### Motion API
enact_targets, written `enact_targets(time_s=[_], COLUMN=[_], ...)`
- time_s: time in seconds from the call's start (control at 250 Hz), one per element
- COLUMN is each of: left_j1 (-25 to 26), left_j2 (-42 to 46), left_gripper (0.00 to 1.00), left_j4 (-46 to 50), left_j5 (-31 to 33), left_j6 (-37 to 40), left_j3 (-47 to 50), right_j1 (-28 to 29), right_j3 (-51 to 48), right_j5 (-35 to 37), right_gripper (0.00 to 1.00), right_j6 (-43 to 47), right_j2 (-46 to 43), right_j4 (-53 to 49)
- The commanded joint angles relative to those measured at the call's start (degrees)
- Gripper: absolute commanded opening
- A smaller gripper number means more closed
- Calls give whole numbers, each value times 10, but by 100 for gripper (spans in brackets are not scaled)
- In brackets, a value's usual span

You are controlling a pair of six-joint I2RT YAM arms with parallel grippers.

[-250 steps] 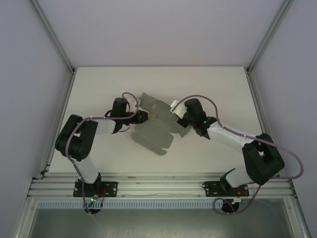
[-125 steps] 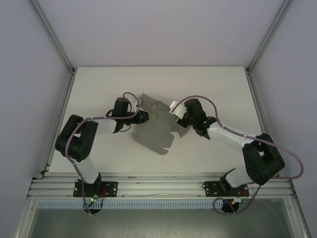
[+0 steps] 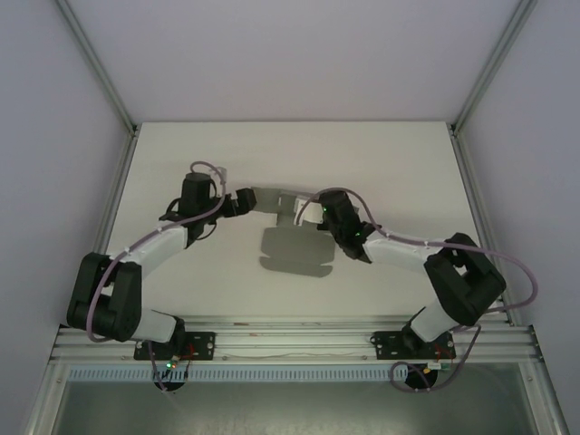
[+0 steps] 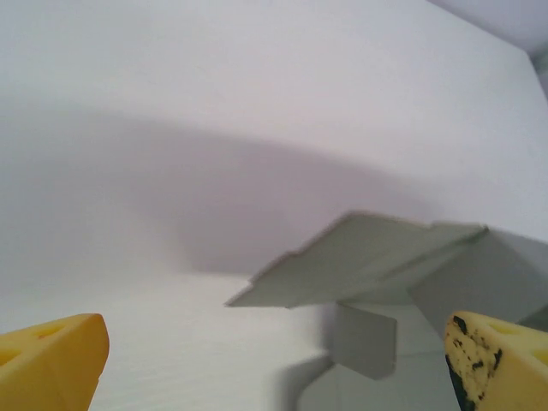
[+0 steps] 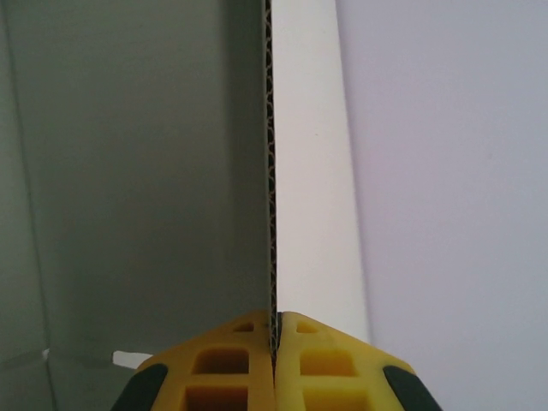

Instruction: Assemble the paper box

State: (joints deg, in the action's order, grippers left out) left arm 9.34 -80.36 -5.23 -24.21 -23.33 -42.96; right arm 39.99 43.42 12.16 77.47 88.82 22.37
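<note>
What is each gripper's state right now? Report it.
Left gripper: open, holding nothing.
Right gripper: shut on the paper box.

The paper box (image 3: 272, 200) is being held up off the table (image 3: 390, 163), over its middle, between the two arms. The left gripper (image 3: 243, 201) is sitting just beside the sheet's left edge, apart from it. The right gripper (image 3: 306, 214) is pinching the sheet's right side, edge-on between its fingers.

Open room along the tabletop's (image 3: 290, 149) far half and both side edges. Mid-tabletop the raised box (image 3: 272, 199) blocks the way; left arm (image 3: 154, 245) and right arm (image 3: 408, 249) arch in from the near edge.
</note>
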Motion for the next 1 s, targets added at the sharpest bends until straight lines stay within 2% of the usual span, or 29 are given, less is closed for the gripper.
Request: enact_targets(time_s=[0.0, 0.16, 0.288, 0.512, 0.58, 0.783, 0.847, 0.995], left_j1=[-30, -47, -47, -38, -27, 15, 29, 56], left_j2=[-8, -70, -140, -207, -209, -185, -170, -160], left_gripper=[100, 100, 100, 99, 94, 66, 62, 59], left_j4=[60, 68, 69, 71, 76, 66, 47, 4], left_j5=[59, 53, 11, -66, -86, -139, -148, -165], left_j6=[-18, 6, 31, 57, 76, 98, 97, 111], left_j3=[-31, -102, -161, -198, -193, -150, -128, -99], right_j1=[10, 18, 19, 20, 20, 20, 20, 20], right_j3=[-19, -41, -58, -56, -52, -42, -43, -41], right_j5=[62, 59, 50, 51, 53, 57, 61, 73], right_gripper=[0, 0, 0, 0, 0, 0, 0, 0], right_j6=[124, 174, 212, 179, 156, 94, 85, 89], right_j2=[26, 58, 81, 80, 72, 43, 44, 61], right_j4=[132, 219, 299, 309, 301, 233, 234, 243])
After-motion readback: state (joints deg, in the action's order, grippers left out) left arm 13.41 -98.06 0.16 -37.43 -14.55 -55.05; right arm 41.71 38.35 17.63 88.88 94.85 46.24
